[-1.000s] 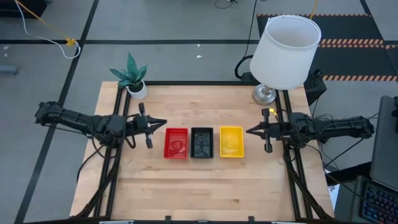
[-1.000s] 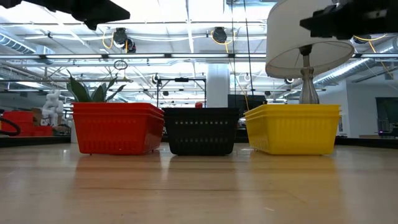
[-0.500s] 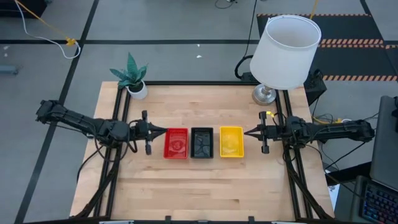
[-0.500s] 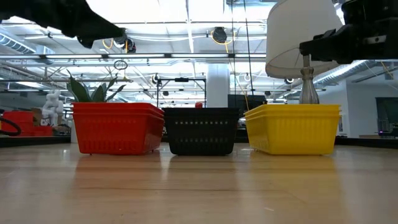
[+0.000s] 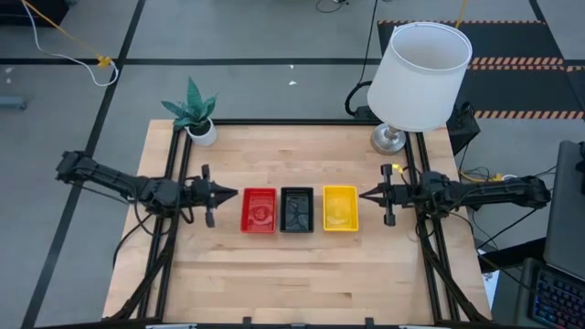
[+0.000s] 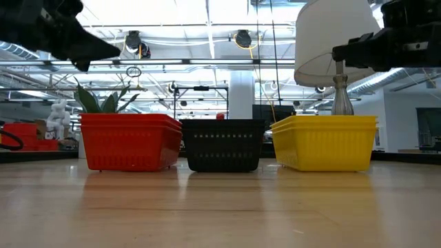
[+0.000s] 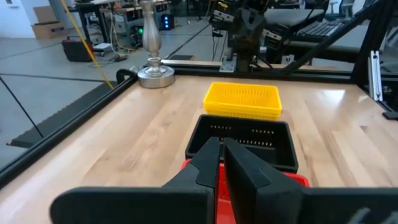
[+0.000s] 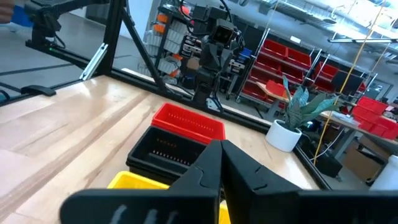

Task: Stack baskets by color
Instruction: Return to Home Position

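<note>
Logged a retreat of the left hand (image 5: 232,193) from the red baskets (image 5: 259,209) over the last half second; in the low view, also farther out to the side. Saw no shift of the right hand (image 5: 363,194) in the same interval.

Found both hands above the table (image 5: 302,274), each aimed inward at the row from its own end, near it but apart. Read the left fingers (image 7: 208,158) as pressed together, dark, wedge-shaped and empty; same for the right fingers (image 8: 205,165).

Noted three piles in one row mid-table: red, black baskets (image 5: 296,209), yellow baskets (image 5: 340,207). Placed red and black close side by side, yellow a little farther off. Recorded glossy plastic, rectangular outline, walls tapering downward with slotted lattice. Made out layered rims on red and yellow in the low view.

Noted pale plank wood on the table, with a black metal frame. Spotted a lamp (image 5: 420,73) with white tapered shade at the right rear corner, and a spiky-leaved plant (image 5: 194,110) in a white pot at the left rear.
</note>
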Robot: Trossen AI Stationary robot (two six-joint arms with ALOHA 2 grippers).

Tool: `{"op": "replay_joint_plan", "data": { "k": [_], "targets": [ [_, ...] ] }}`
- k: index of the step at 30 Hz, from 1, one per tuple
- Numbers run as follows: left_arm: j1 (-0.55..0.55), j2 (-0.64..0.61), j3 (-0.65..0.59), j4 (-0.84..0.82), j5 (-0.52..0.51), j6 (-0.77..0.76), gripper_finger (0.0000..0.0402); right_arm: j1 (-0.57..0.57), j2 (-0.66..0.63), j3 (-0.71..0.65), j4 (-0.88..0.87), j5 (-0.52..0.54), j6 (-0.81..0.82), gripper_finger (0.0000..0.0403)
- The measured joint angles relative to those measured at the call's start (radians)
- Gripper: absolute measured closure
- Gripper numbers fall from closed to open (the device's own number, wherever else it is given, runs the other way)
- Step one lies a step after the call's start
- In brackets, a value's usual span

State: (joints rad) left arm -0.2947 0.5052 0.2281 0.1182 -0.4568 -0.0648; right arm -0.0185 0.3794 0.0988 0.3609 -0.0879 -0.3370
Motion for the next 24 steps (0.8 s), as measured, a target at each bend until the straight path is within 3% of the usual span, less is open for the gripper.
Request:
{"op": "replay_joint_plan", "data": {
  "k": [11, 24],
  "targets": [
    [-0.017, -0.135, -0.113, 0.009, 0.001, 0.007, 0.0376, -0.002, 0.000, -0.044, 0.076, 0.005, -0.019, 0.0403],
    [-0.017, -0.155, -0.206, 0.106, 0.014, 0.036, 0.0376, -0.002, 0.000, -0.046, 0.067, 0.002, -0.042, 0.0403]
  ]
}}
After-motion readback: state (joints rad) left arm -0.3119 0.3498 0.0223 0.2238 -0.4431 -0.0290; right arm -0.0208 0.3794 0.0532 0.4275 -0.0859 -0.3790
